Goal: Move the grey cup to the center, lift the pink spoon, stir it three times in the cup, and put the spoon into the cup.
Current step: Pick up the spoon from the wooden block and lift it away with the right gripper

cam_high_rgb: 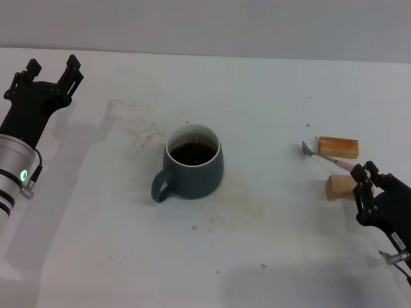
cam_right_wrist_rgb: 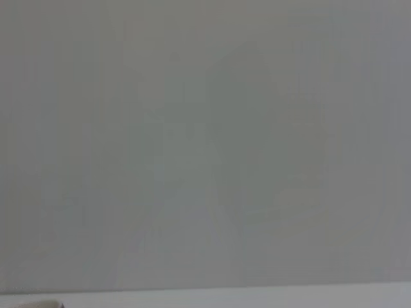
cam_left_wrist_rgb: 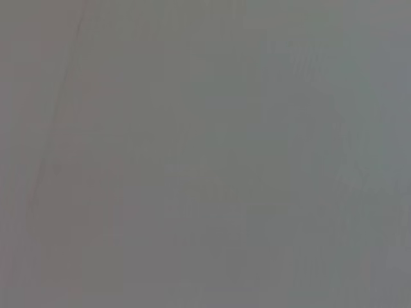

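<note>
The grey cup [cam_high_rgb: 194, 163] stands at frame centre of the head view, filled with dark liquid, handle toward lower left. The pink spoon [cam_high_rgb: 327, 158] is at right, held in the right pincer, passing between two wooden blocks [cam_high_rgb: 338, 147], long axis running from upper left (bowl) to lower right (handle). The right pincer [cam_high_rgb: 367, 184] sits just at the handle end, fingers narrowly apart, closed on it; this arm is clearly the nearer. The left pincer [cam_high_rgb: 51, 70] is parked at upper left, fingers spread wide, well apart from everything. The counter [cam_high_rgb: 270, 256] is white and stained around the cup. Both wrist views show blank grey, the right one with a white strip at the bottom.
</note>
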